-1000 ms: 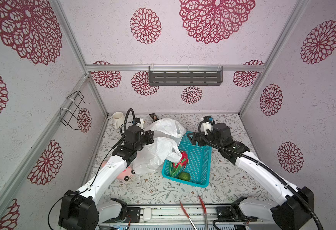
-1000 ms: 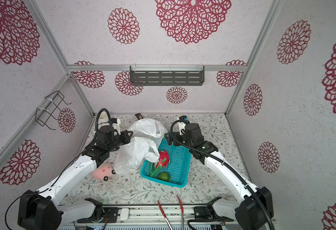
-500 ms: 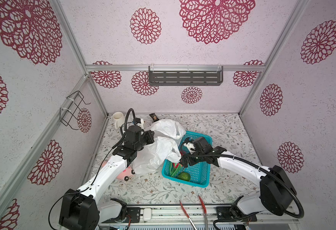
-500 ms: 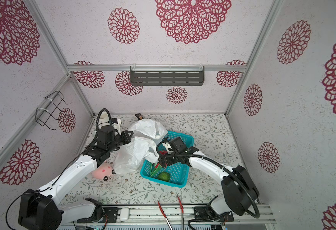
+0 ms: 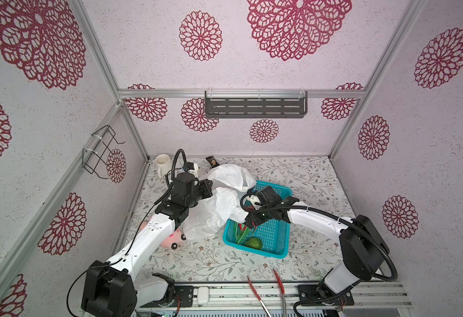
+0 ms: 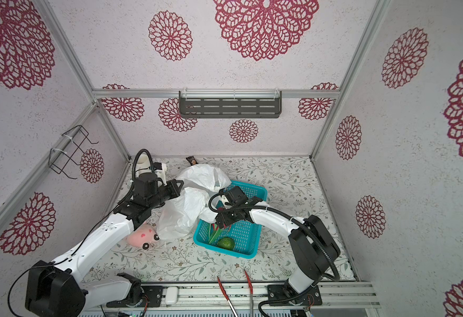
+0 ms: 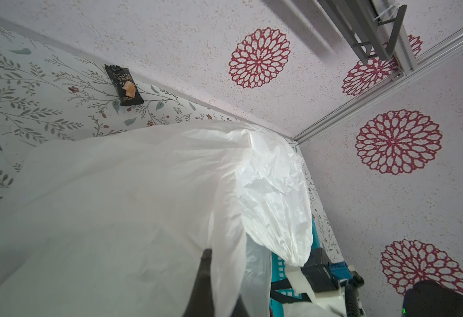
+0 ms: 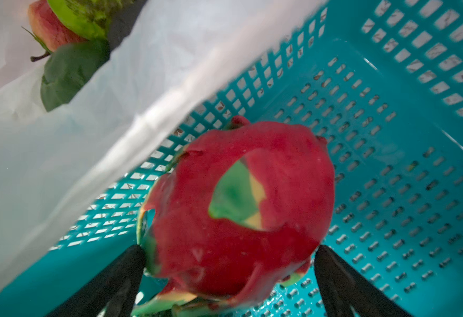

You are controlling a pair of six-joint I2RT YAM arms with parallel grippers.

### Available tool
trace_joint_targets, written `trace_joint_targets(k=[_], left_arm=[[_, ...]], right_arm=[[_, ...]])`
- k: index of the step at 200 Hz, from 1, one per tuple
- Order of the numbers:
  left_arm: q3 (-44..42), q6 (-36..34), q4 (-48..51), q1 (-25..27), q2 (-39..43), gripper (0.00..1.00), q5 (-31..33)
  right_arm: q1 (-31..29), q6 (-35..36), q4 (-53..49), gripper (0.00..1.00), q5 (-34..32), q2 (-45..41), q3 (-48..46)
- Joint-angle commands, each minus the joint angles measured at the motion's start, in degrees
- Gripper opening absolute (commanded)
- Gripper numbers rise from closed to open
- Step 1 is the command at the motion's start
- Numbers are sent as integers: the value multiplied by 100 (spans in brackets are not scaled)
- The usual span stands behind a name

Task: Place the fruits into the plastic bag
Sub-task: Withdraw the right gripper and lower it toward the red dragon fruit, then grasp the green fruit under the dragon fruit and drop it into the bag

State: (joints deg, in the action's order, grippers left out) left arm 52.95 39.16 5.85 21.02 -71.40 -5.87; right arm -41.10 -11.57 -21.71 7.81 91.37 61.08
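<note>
Since a second ago the right arm has swung down from above the far end of the basket. The right gripper (image 8: 230, 260) now sits low inside the teal basket (image 5: 273, 247), its jaws spread wide on either side of the dragon fruit (image 8: 238, 208) and not yet squeezing it. The left gripper (image 5: 207, 189) is closed on the plastic bag (image 5: 216, 208) and holds its film up beside the basket. Through the bag's mouth, the right wrist view shows a pink fruit and a green fruit (image 8: 68, 24) already inside.

The dragon fruit looks almost as wide as the spread jaws, and it is rounded, so closing off-centre could make it slip out or roll. Loose bag film drapes over the basket's rim right beside the fruit. A finger could pinch that film along with the fruit and drag the bag from the left gripper's hold.

One basket wall stands close to the fruit, while the rest of the basket floor lies open. A green round fruit (image 5: 253, 243) rests at the basket's near end, apart from the gripper. The bag's opening is just beside the basket, so the lift across looks short.
</note>
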Motion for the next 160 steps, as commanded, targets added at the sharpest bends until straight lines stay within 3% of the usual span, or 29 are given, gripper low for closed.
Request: trace_joint_targets(k=[1, 26, 44, 74, 123, 160], left_arm=[[145, -92, 13, 34, -32, 0, -12], [128, -138, -38, 29, -50, 0, -12], [121, -176, -65, 34, -76, 0, -8], [146, -228, -106, 29, -146, 0, -11], [18, -267, -219, 24, -168, 0, -36], [39, -329, -233, 8, -208, 0, -70]], right_arm=[[-3, 131, -512, 99, -227, -546, -103], [-4, 299, -1214, 99, -151, -1122, -118], [-3, 604, -1800, 99, 360, -1206, 9], [-38, 867, -2256, 94, 1340, -751, 124], [-38, 1225, -2346, 89, 1707, 32, 225], [-38, 1211, -2256, 86, 1633, 557, 271]])
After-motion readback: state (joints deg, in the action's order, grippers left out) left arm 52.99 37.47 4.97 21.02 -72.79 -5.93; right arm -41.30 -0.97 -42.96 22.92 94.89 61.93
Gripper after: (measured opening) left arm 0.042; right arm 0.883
